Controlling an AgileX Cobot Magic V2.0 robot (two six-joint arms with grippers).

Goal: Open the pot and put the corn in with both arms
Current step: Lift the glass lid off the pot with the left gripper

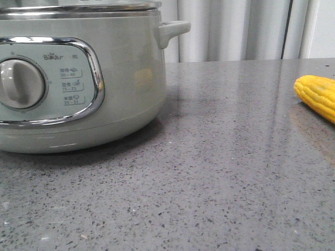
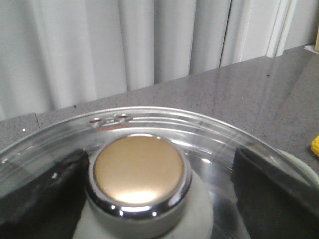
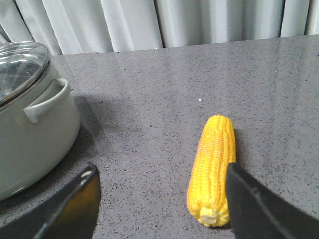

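Left fingers are straddling the lid knob, apart; they should be centring before closing. Right fingers, also apart, are nearing the corn.

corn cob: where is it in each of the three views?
Front view: corn at the right edge, cut off, lying on the table.
Left wrist view: only a yellow sliver at the right edge.
Right wrist view: whole cob, lower centre-right.
Shared landmark: the pot, also.

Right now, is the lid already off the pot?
No, the glass lid with its gold knob sits on the pot.
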